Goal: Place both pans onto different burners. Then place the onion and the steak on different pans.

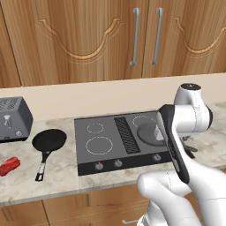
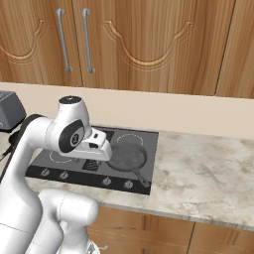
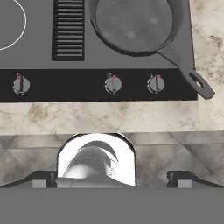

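Note:
The matte dark grey pan (image 3: pixel 133 24) sits on the cooktop's right front burner, its handle (image 3: pixel 197 83) pointing over the front right corner. It also shows as the grey pan (image 2: pixel 126 156) and, partly behind my arm, the grey pan (image 1: pixel 149 132). My gripper (image 3: pixel 111 180) is open and empty, above the counter's front edge and short of the pan. The black pan (image 1: pixel 48 141) rests on the counter left of the cooktop, handle toward the front. Further left lies the red steak (image 1: pixel 9 165). The left front burner (image 1: pixel 99 145) is bare. The onion is out of view.
A toaster (image 1: pixel 14 118) stands at the back left. A black vent grille (image 3: pixel 68 28) runs down the cooktop's (image 1: pixel 86 161) middle, and several knobs (image 3: pixel 113 83) line its front. Wooden cabinets hang above. Marble counter (image 2: pixel 208 173) stretches to the right.

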